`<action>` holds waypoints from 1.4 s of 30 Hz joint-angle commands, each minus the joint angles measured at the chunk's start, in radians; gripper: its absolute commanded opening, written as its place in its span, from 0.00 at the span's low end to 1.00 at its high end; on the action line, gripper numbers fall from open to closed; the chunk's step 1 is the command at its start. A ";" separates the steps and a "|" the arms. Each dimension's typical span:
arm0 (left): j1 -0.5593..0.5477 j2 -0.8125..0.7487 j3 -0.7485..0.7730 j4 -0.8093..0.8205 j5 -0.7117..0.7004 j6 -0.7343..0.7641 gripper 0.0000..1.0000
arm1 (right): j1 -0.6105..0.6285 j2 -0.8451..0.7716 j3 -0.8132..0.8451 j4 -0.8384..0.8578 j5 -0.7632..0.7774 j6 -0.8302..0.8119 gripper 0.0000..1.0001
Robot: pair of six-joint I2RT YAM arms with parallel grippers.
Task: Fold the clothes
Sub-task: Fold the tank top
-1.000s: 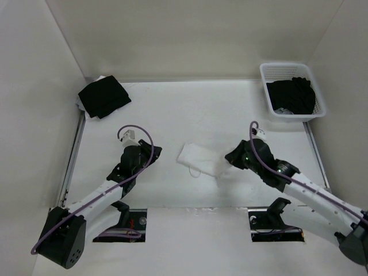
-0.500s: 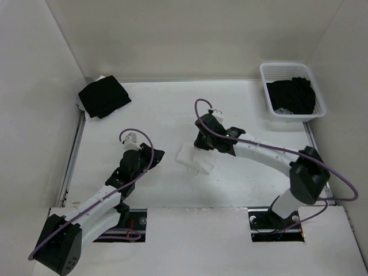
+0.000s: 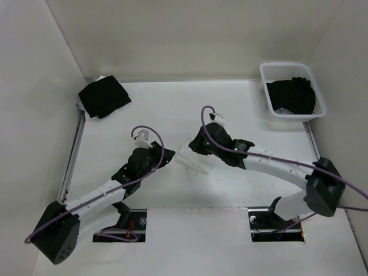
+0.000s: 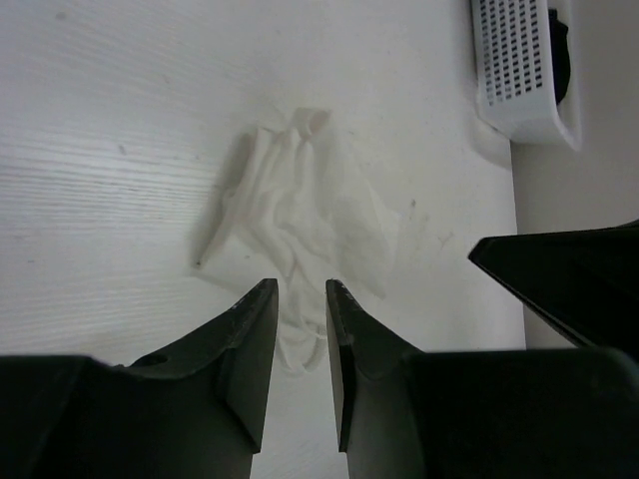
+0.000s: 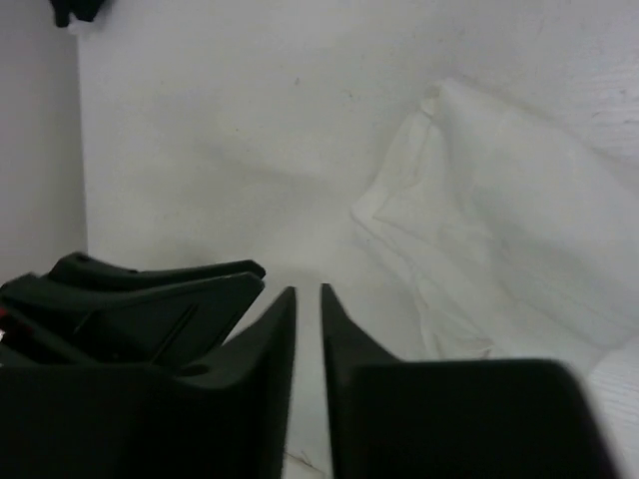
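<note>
The clothes [image 3: 195, 163] are one thin white top, lying bunched and partly doubled over at the table's middle. The left wrist view shows the clothes [image 4: 310, 200] wrinkled, just beyond my left gripper [image 4: 298, 291], whose jaws stand apart with nothing between them. In the top view my left gripper [image 3: 167, 154] is right beside the top's left edge. My right gripper [image 3: 193, 149] hovers over its far left corner. Seen from the right wrist, the clothes [image 5: 499, 239] lie to the right of my right gripper [image 5: 308, 294], whose jaws show a narrow empty gap over bare table.
A folded black garment [image 3: 103, 96] lies at the back left corner. A white plastic basket [image 3: 265, 86] holding black garments [image 3: 293, 95] stands at the back right; the basket [image 4: 519, 70] also shows in the left wrist view. Both arms' heads are close together.
My right arm swung from the right across to the left, carrying the top's edge over, then parted its jaws and let go. My left arm moved rightward to the top's left edge.
</note>
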 commanded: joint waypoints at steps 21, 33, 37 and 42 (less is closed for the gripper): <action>-0.023 -0.046 0.025 -0.152 -0.198 0.190 0.43 | -0.427 -0.448 -0.620 0.565 -0.007 -0.233 0.44; 0.139 -0.099 0.056 -0.322 -0.164 0.181 0.48 | -0.531 -0.458 -0.738 0.703 -0.010 -0.221 0.64; 0.118 -0.059 0.073 -0.312 -0.156 0.178 0.48 | -0.547 -0.484 -0.753 0.703 -0.016 -0.215 0.65; 0.103 -0.046 0.076 -0.294 -0.156 0.178 0.48 | -0.545 -0.457 -0.747 0.708 -0.029 -0.210 0.65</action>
